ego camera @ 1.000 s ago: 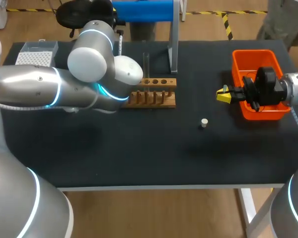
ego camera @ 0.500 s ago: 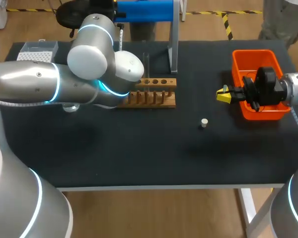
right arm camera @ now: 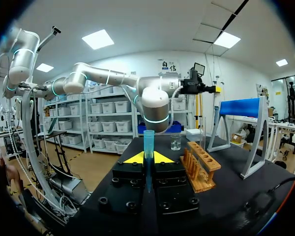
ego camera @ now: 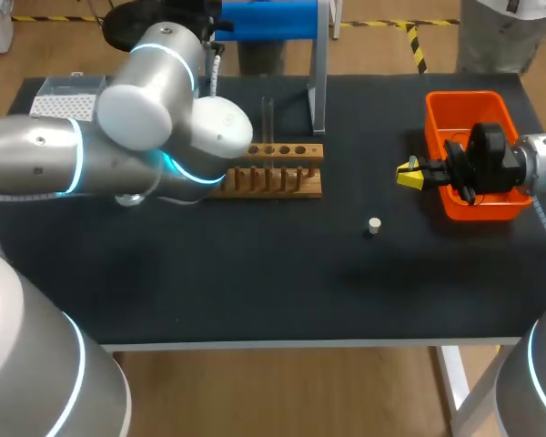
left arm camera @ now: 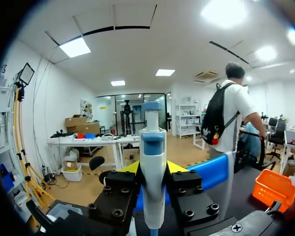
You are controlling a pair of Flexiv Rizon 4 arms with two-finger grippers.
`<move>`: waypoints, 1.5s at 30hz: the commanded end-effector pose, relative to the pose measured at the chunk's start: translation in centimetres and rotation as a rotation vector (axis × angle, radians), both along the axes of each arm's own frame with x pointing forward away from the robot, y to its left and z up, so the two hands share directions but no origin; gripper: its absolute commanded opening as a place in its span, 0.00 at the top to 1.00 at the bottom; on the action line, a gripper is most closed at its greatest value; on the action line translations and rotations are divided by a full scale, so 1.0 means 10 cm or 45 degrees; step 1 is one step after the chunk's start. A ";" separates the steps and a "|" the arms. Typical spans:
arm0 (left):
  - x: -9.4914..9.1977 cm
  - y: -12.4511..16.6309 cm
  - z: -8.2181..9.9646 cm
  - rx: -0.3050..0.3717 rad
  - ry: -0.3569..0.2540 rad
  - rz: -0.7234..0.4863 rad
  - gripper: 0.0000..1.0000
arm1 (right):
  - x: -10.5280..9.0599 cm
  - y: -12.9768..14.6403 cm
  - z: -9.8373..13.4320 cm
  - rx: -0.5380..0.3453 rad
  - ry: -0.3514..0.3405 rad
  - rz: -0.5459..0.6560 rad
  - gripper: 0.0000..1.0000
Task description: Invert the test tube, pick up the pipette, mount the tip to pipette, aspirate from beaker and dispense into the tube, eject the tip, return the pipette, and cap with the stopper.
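- My left tool (left arm camera: 153, 170) is clamped on the one white-and-blue plastic pipette (left arm camera: 153, 147), with a finger on each side of its body. That arm reaches over the left end of the wooden test-tube rack (ego camera: 278, 178).
- My right tool (ego camera: 409, 173), well to the right of the rack, grips one translucent blue plastic pipette tip (right arm camera: 148, 142) with its wide mouth pointing up.
- I judge the tip to be light, thin-walled and slippery. It is best held on the taper with the mouth left free, and the pipette should press in straight, or the tip may skew or pop loose.
- The pipette looks rigid and heavier, so a grip on the body, clear of the plunger, suits it.
- One clear glass test tube (ego camera: 267, 118) stands upright in the rack. It is fragile.
- One small cream stopper (ego camera: 374, 225) lies on the dark surface (ego camera: 255, 273), right of the rack and nearer the front edge.
- One glass beaker (right arm camera: 175, 142) stands beyond the rack, seen from my right tool.
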State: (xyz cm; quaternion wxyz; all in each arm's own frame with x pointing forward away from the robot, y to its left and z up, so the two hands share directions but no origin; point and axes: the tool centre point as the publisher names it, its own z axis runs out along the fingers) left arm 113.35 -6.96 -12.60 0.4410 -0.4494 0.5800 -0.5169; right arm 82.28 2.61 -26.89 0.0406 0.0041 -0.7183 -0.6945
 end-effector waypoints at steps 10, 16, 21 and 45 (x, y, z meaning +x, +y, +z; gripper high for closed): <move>-0.70 -0.03 0.38 0.028 0.007 -0.552 1.00 | -0.01 -0.01 0.01 -0.003 -0.001 -0.002 1.00; -0.70 -0.03 0.38 0.028 0.007 -0.552 1.00 | -0.01 -0.01 0.01 -0.003 -0.001 -0.002 1.00; -0.70 -0.03 0.38 0.028 0.007 -0.552 1.00 | -0.01 -0.01 0.01 -0.003 -0.001 -0.002 1.00; -1.75 -0.17 0.77 0.042 -0.097 -0.933 1.00 | -0.01 -0.01 0.01 -0.003 -0.001 -0.002 1.00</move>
